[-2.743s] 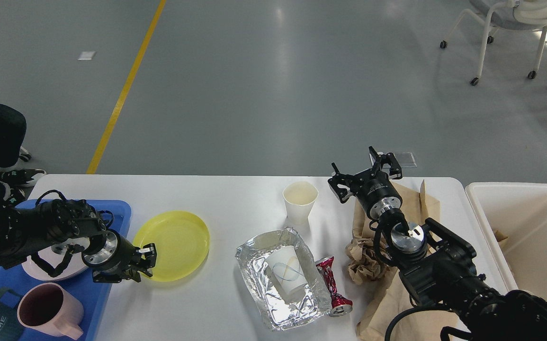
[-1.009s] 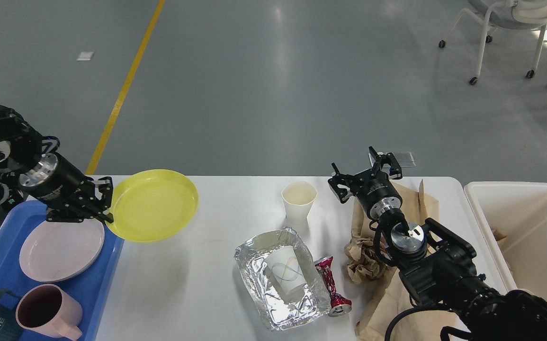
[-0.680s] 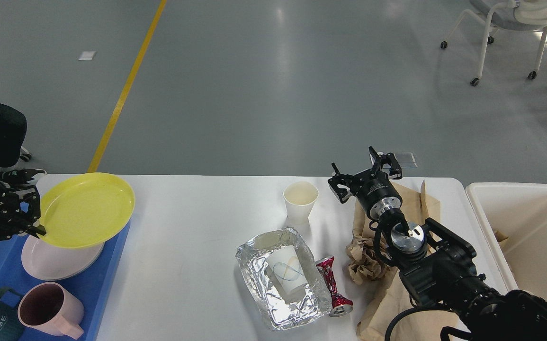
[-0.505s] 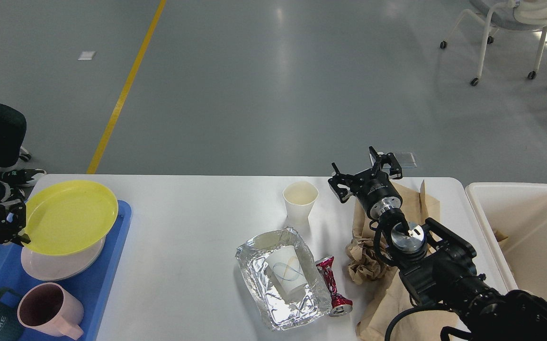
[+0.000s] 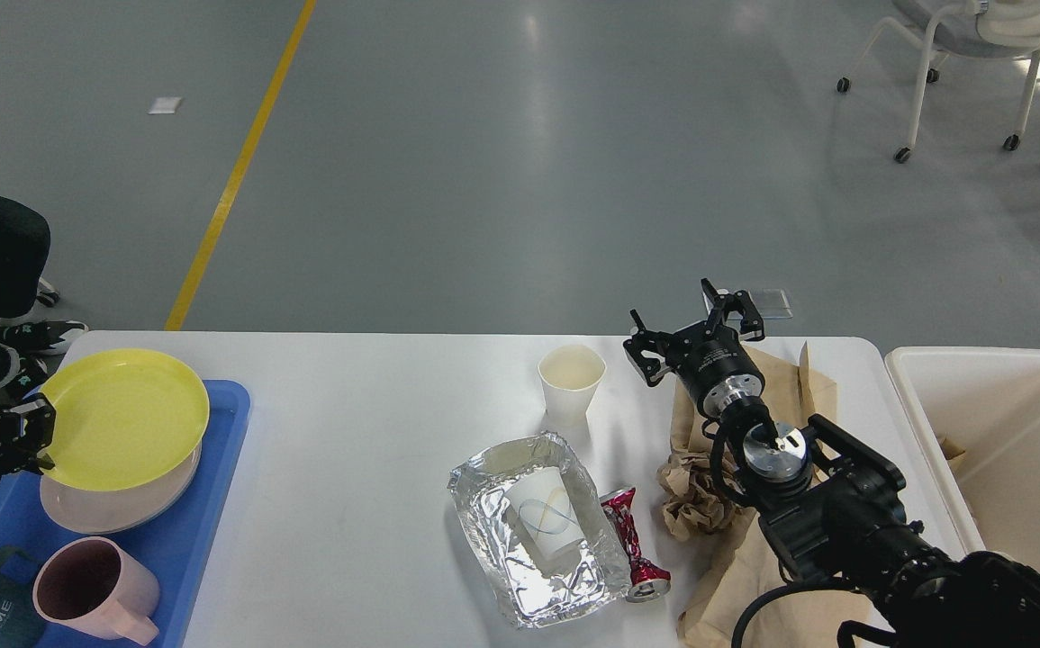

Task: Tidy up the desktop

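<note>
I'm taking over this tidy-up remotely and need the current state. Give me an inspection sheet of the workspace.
Surface: white desktop, bare in its left-middle part.
Job's things: yellow plate held above the pink plate in the blue tray; pink mug and a dark mug there too.
Clutter: foil tray with a paper cup lying in it, upright paper cup, crushed red can, crumpled brown paper, brown bag.
Grippers: left gripper at the yellow plate's rim; right gripper open, empty.
Cables: black cable along the right arm.
Surroundings: cream bin at right, chair, someone's legs far left.
</note>
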